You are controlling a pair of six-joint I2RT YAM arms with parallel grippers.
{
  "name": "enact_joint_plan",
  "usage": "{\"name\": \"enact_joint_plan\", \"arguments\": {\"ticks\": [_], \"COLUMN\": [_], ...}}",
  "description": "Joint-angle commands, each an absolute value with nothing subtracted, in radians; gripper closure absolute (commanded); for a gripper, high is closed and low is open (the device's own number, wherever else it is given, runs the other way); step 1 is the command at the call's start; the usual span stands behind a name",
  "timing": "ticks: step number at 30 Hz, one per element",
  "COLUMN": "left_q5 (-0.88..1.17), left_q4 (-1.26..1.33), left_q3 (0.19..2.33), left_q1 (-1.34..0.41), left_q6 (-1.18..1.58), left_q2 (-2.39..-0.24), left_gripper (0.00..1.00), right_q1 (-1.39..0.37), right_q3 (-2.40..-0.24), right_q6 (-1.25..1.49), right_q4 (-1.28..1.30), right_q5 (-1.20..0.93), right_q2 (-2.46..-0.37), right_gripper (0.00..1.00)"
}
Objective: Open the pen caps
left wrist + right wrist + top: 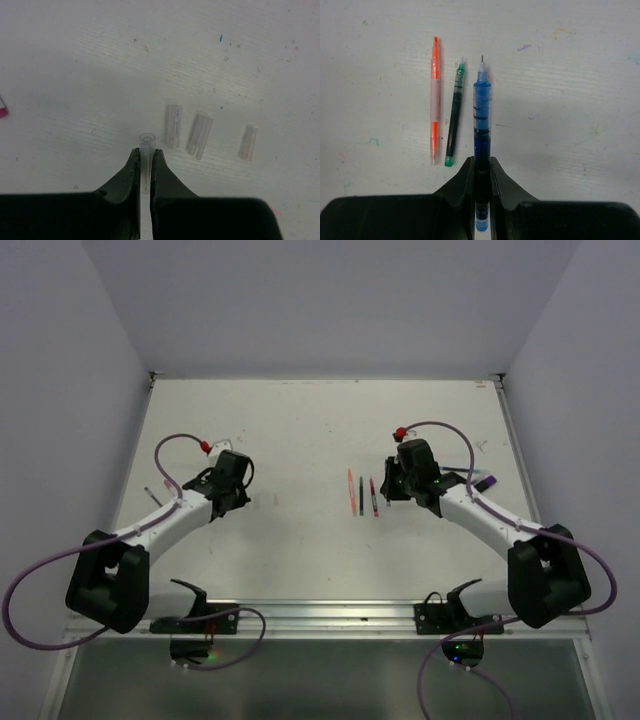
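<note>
Left arm: the left gripper (145,151) was closed on a short clear plastic cap (146,142), which stood out a little past the fingertips, above the white desk (75,60).
Right arm: the right gripper (481,160) was closed on a long blue transparent pen (481,107). Its thin tip was bare and pointed away from the gripper.
Other caps: three clear plastic tubes (200,135) lay side by side on the desk, near the held cap but apart from it.
Other pens: an orange thin pen (435,100) and a green thin pen (454,115) lay parallel, just beside the blue pen and not touching it.
Step in hand: the blue pen seemed already opened, with the cap in one gripper, the body in the other, and the arms well apart. Putting both parts down looked like the present step.
Next move: probably to lower the cap beside the three tubes and release it gently, because such a small round piece may roll.
Containers: none was visible; caps and pens lay directly on the desk.
</note>
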State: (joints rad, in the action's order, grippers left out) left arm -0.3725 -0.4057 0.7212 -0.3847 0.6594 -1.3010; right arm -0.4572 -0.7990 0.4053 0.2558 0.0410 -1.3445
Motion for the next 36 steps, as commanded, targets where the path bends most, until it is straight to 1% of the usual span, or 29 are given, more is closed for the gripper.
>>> {"name": "enact_joint_plan", "arguments": {"ticks": [1, 8, 13, 15, 16, 20, 22, 27, 32, 36], "left_q5": [-0.377, -0.324, -0.299, -0.287, -0.281, -0.273, -0.273, -0.267, -0.276, -0.287], "left_q4": [-0.319, -0.270, -0.236, -0.230, -0.230, -0.224, -0.224, -0.218, -0.225, -0.242], "left_q3": [0.730, 0.762, 0.755, 0.753, 0.753, 0.752, 0.749, 0.741, 0.736, 0.735], "left_q1": [-0.364, -0.328, -0.324, -0.321, -0.321, -0.319, -0.318, -0.310, -0.305, -0.301], "left_q6": [0.589, 0.548, 0.542, 0.541, 0.543, 0.543, 0.545, 0.548, 0.554, 0.560], "left_q2": [-1.348, -1.471, -1.489, -1.490, -1.491, -1.485, -1.488, -1.493, -1.476, -1.428], "left_gripper": [1.00, 1.00, 0.99, 0.94, 0.89, 0.80, 0.77, 0.76, 0.71, 0.68], "right_q1": [-0.419, -0.390, -0.377, -0.376, -0.376, -0.376, -0.376, -0.376, -0.376, -0.376], "right_q3": [-0.808, -0.793, -0.790, -0.796, -0.796, -0.798, -0.802, -0.815, -0.819, -0.818], "right_q6": [0.365, 0.357, 0.354, 0.356, 0.357, 0.364, 0.364, 0.367, 0.360, 0.362], "right_q4": [0.244, 0.210, 0.190, 0.183, 0.178, 0.163, 0.158, 0.152, 0.155, 0.140], "right_q5": [-0.018, -0.049, -0.074, -0.083, -0.098, -0.115, -0.118, -0.110, -0.095, -0.103], "right_q2": [-1.371, -1.430, -1.459, -1.473, -1.479, -1.502, -1.519, -1.545, -1.569, -1.585], "right_gripper": [1.00, 0.99, 0.96, 0.96, 0.94, 0.91, 0.89, 0.87, 0.84, 0.78]}}
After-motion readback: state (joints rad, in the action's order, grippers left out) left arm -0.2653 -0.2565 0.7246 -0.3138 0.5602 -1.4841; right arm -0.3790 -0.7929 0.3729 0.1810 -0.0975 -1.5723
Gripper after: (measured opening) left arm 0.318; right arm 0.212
